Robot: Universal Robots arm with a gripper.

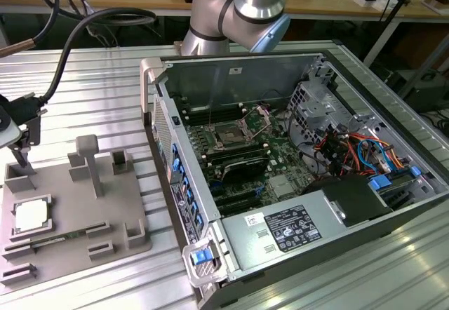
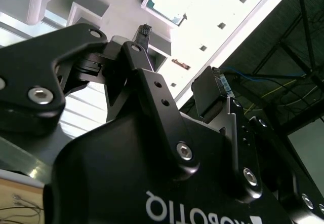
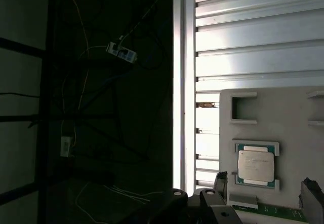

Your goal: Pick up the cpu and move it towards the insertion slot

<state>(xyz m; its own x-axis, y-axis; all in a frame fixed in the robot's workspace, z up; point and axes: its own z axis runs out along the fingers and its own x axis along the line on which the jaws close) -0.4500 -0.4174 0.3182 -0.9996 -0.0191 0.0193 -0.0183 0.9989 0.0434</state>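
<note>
The cpu [image 1: 31, 215] is a silvery square chip lying flat in a recess of the grey fixture plate [image 1: 105, 205], at the exterior view's left. My gripper [image 1: 23, 152] hangs a little above the plate's far left corner, short of the chip and not touching it. In the first wrist view the cpu [image 3: 256, 165] lies just ahead of the open gripper [image 3: 266, 186], and one dark fingertip [image 3: 221, 180] shows beside it. The second wrist view shows the gripper [image 2: 177, 62] with its black fingers [image 2: 143, 31] spread and nothing between them. The insertion slot [image 1: 228, 135] sits in the green motherboard inside the open computer case.
The open computer case [image 1: 302, 233] fills the exterior view's right, with a grey handle [image 1: 149, 78] on its near wall. Upright grey posts [image 1: 88, 159] stand on the fixture plate. A green memory stick [image 1: 63, 236] lies near the cpu. A black cable [image 1: 77, 43] arcs over the ribbed metal table.
</note>
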